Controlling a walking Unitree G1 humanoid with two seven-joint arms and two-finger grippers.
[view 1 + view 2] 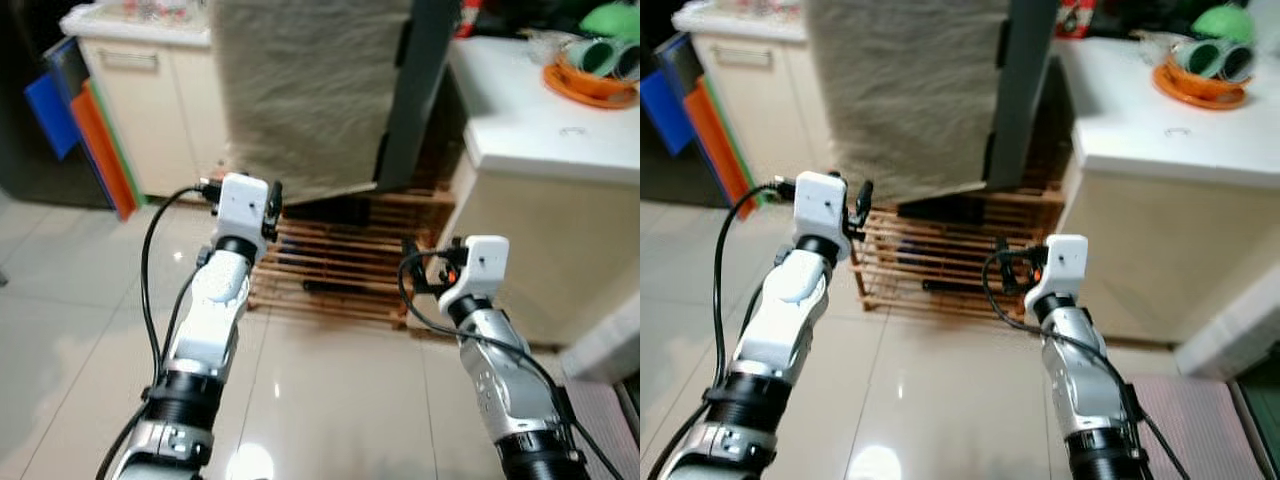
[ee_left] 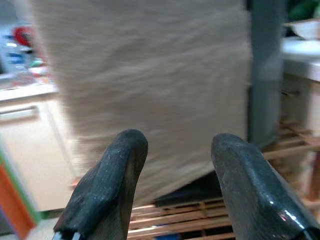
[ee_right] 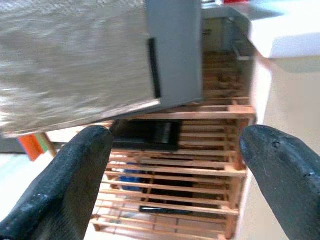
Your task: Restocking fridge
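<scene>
We see both arms raised in front of the fridge [image 1: 310,90], a tall beige-grey body with a dark grey side panel that stands on a low wooden slatted pallet [image 1: 345,270]. The fridge sits between a cream cabinet [image 1: 150,110] on the robot's left and a white desk [image 1: 540,120] on its right. On the desk's far end lies an orange dish [image 1: 590,85] with pale green items in it, which we cannot identify.

The left hand [image 2: 172,185] is held up facing the lower part of the fridge front, its two black fingers [image 2: 112,185] spread apart and holding nothing. The right hand [image 3: 175,185] is lower, near the corner of the desk, and points at the fridge's bottom edge and the pallet; its fingers [image 3: 65,185] are spread wide and are likewise empty. Neither hand touches the fridge.

A dark flat object [image 3: 147,135] lies on the pallet slats under the fridge's edge. Orange and blue boards [image 1: 85,125] lean against the cabinet's left side. The floor [image 1: 330,400] is glossy pale tile
</scene>
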